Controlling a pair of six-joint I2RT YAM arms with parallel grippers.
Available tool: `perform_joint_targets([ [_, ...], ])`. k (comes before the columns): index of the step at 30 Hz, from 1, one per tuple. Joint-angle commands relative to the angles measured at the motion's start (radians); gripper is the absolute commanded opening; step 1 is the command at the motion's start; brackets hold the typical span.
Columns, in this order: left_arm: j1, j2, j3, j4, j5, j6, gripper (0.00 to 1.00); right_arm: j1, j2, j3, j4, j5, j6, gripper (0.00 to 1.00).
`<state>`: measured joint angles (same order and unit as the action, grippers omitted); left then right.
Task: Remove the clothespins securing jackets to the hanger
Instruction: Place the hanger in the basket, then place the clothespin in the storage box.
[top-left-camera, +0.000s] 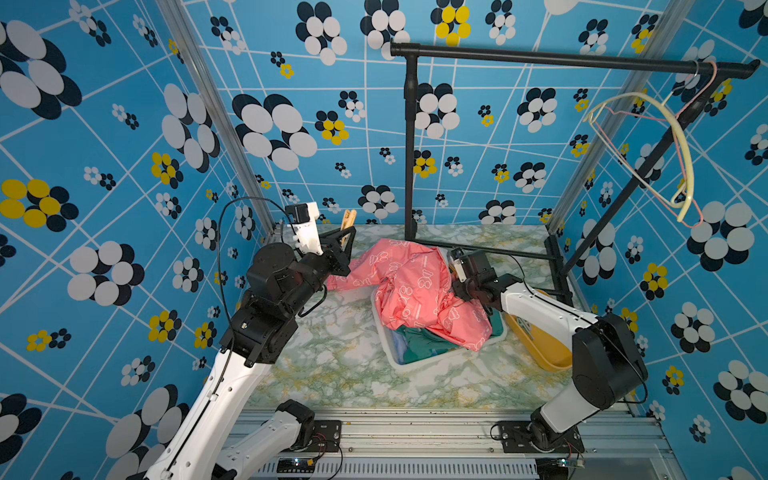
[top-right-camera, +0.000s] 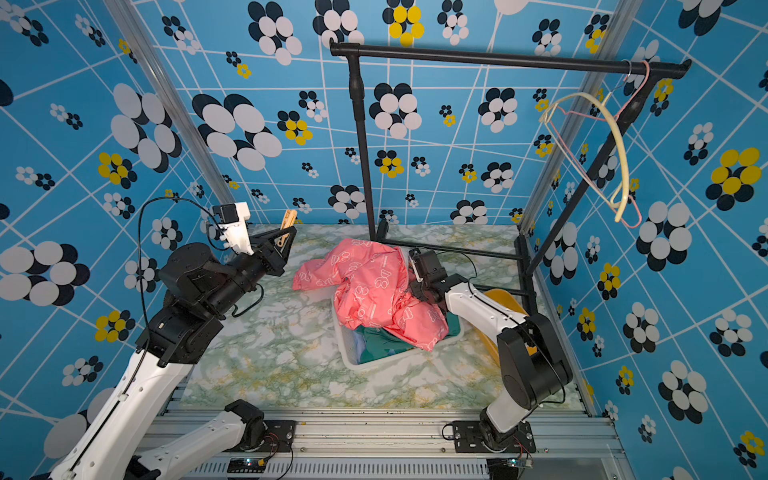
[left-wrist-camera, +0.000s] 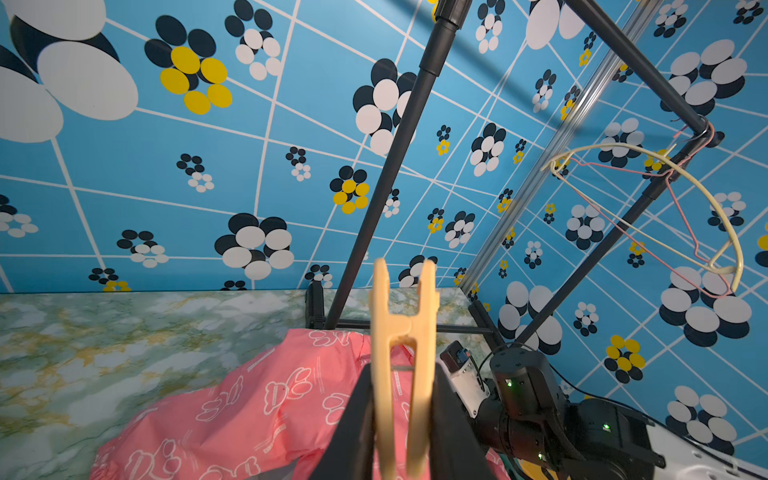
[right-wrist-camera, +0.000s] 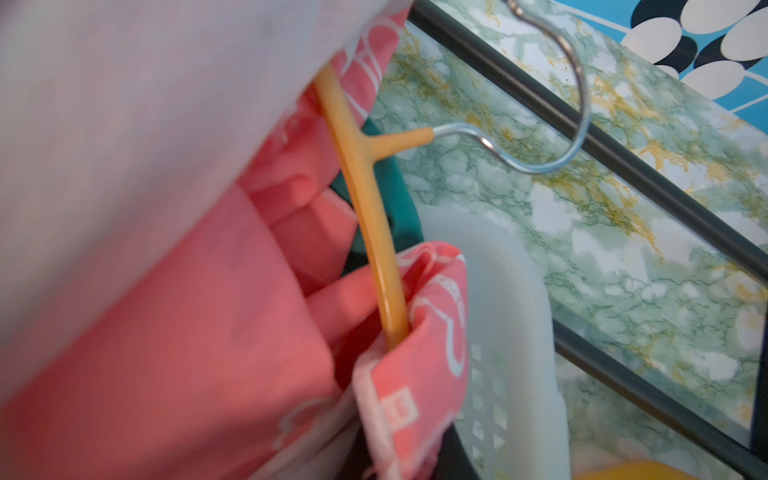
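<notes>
Your left gripper (left-wrist-camera: 401, 399) is clamped on a tan clothespin (left-wrist-camera: 401, 332), held clear in the air. The pink jacket (top-left-camera: 411, 282) lies below it, towards your right gripper (top-left-camera: 456, 272), which sits beside the yellow hanger (right-wrist-camera: 365, 195); whether it grips, I cannot tell. That pin looks done, and any others would be hidden in the folds

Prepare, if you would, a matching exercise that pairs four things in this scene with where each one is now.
Things:
1. tan clothespin
2. glossy pink jacket
3. cream plastic hanger
4. teal green garment

Places:
A. hanging on the black metal rail
B. in the white plastic basket, under the pink jacket
C. clamped in the left tool
D. draped across the basket, spilling onto the table

Pairs: 1-C; 2-D; 3-A; 4-B
</notes>
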<state>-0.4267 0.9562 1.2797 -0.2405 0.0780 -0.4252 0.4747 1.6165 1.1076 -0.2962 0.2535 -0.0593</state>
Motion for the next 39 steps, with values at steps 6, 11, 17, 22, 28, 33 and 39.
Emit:
perform_joint_targets([
  [6,0.017,0.097,0.113,-0.068,0.2,0.042,0.0,-0.006,-0.337,-0.057,-0.107,-0.05,0.025,0.54],
  [11,0.018,0.192,0.168,-0.085,0.454,0.078,0.0,-0.006,-0.623,-0.102,-0.044,-0.146,0.035,0.76],
  [17,0.001,0.285,0.157,0.046,0.796,0.082,0.0,-0.005,-0.73,-0.075,0.087,-0.536,0.064,0.79],
  [22,-0.036,0.315,0.164,0.048,0.894,0.122,0.0,-0.006,-0.715,-0.07,0.178,-0.778,0.087,0.79],
  [28,-0.112,0.328,0.144,0.051,1.005,0.235,0.0,-0.005,-0.715,-0.053,0.256,-0.925,0.091,0.79],
  [33,-0.152,0.352,0.168,-0.025,1.015,0.319,0.0,-0.004,-0.731,-0.043,0.302,-1.006,0.107,0.79],
  [39,-0.184,0.395,0.214,-0.108,1.002,0.381,0.0,0.003,-0.734,-0.043,0.331,-1.065,0.128,0.79],
])
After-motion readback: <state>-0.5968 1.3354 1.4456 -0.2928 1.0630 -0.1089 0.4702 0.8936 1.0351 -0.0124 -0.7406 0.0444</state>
